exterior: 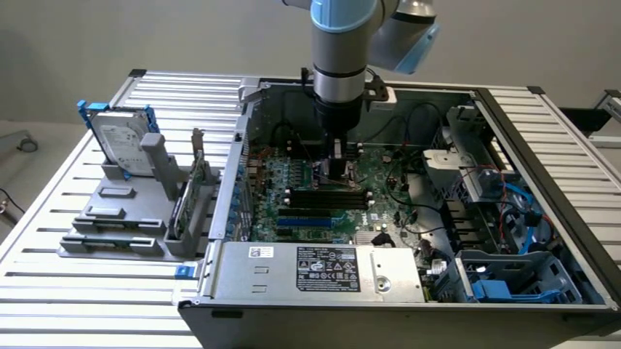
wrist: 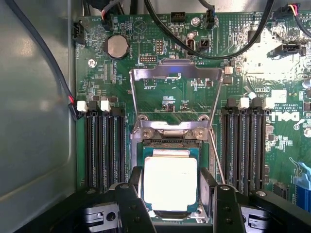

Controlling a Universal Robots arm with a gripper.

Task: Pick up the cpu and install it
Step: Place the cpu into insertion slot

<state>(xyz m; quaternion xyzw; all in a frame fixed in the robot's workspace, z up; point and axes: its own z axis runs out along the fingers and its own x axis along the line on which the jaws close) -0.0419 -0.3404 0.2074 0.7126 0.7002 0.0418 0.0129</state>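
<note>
- The cpu (wrist: 170, 182), a square chip with a bright silvery top, lies flat and square over the socket (wrist: 170, 144) on the green motherboard (wrist: 243, 58).
- The gripper (wrist: 171, 188) is open around it: its black fingers (wrist: 132, 199) stand at two opposite edges without gripping.
- The wrist view also takes in the raised metal load plate (wrist: 177, 73) just beyond the socket, long black memory slots (wrist: 102, 150) flanking the socket on both sides, and a coin cell (wrist: 117, 47) farther off.
- The exterior view gives the wider setting. The arm (exterior: 339, 43) reaches straight down into the open computer case (exterior: 543, 167), with the gripper (exterior: 337, 156) low over the board.
- Taking that gripper as the dial's centre, memory slots (exterior: 330, 198) sit just beside it at 6 o'clock.
- The power supply (exterior: 310, 267) is farther out at 6.
- An upright hard drive (exterior: 121, 138) stands outside the case at 9, on a grey holder (exterior: 116, 218) on the slatted table (exterior: 97, 305).
</note>
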